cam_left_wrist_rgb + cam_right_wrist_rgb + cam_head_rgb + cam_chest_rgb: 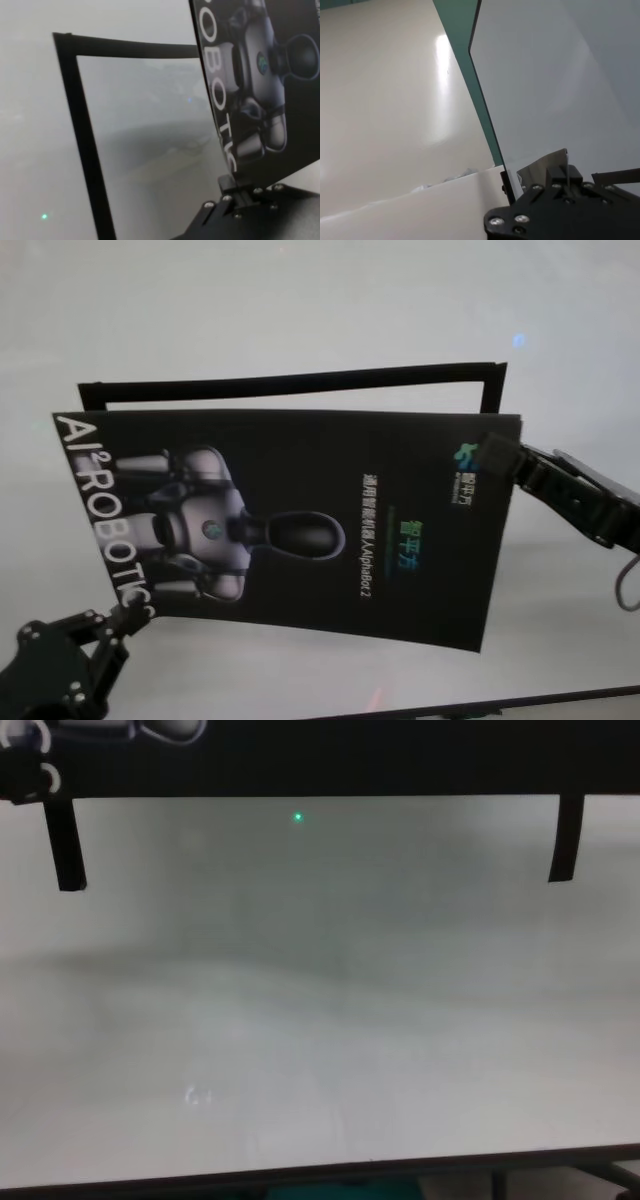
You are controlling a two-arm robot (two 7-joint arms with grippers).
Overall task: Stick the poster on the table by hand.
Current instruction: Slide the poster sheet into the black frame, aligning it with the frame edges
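I am holding the poster (300, 530) up over the white bench (300, 300), filling the middle of the head view. My left claw (128, 618) is pinching its lower left corner, beside the white lettering, and my right claw (497, 453) is gripping its upper right edge. A black tape frame (300, 383) is showing on the bench just beyond the poster's top edge. In the left wrist view the sheet (260, 85) is bowing above the frame (82, 140).
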